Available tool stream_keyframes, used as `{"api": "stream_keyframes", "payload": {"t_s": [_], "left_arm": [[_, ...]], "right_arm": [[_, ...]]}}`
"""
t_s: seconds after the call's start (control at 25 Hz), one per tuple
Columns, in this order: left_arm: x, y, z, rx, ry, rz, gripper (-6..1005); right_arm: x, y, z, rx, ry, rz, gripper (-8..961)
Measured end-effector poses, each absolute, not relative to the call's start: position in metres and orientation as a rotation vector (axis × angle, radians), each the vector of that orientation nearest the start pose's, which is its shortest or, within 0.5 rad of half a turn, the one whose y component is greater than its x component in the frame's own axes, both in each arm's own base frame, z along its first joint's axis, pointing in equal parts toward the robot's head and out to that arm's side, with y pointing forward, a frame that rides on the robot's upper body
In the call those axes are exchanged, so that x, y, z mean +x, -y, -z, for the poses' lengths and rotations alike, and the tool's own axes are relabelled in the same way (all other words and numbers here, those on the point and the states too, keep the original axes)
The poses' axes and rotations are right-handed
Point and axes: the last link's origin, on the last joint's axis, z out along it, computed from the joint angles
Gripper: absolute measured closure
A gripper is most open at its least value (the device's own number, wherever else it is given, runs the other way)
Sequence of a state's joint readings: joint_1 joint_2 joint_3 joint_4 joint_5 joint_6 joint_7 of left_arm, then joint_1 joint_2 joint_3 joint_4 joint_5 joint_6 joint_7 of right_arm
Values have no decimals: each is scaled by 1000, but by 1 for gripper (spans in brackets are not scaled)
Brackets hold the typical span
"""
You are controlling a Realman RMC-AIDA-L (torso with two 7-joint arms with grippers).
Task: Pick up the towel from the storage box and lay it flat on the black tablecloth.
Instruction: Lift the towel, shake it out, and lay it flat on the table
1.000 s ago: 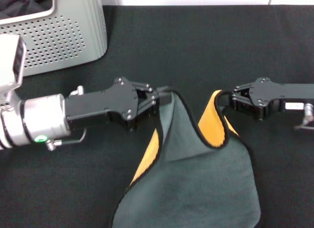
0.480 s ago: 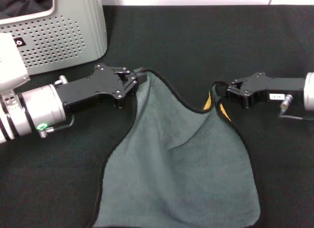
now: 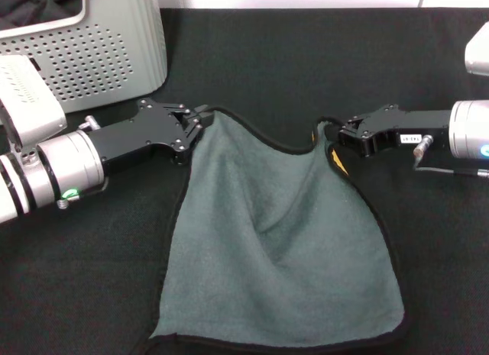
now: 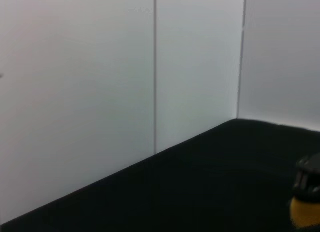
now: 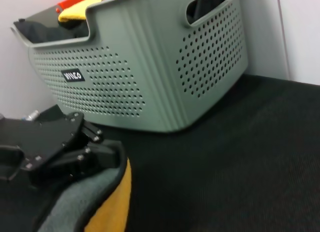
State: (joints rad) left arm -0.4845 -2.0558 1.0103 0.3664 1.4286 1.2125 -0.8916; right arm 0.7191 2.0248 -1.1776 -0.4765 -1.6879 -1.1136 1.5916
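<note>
The towel is spread out on the black tablecloth with its grey-green face up and its black edging all round. My left gripper is shut on its far left corner. My right gripper is shut on its far right corner, where a sliver of the yellow face shows. The far edge sags between the two grippers. The storage box stands at the far left. In the right wrist view the left gripper pinches the towel in front of the storage box.
The box holds dark cloth and some yellow and red items. It carries a black label. White walls border the table's far side. Open tablecloth lies beyond and to the right of the towel.
Both grippers have moved apart and farther away with the corners. The towel has opened from a folded drape showing yellow to a wide sheet with the grey-green face up.
</note>
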Motion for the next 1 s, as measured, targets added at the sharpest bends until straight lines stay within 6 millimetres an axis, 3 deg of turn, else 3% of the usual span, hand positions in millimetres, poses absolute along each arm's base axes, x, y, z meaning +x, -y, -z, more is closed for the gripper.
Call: {"api": "stream_keyframes", "payload": {"t_s": [0.44,1.0], "left_arm": [[-299,-339,27,-2344,363,626,982],[-291,-343,36,-2307,228,590,982]], "right_arm": [[224,-392,41,-2686,-829,-486,939],[232,-403,25,-2645,-779,-423,938]]}}
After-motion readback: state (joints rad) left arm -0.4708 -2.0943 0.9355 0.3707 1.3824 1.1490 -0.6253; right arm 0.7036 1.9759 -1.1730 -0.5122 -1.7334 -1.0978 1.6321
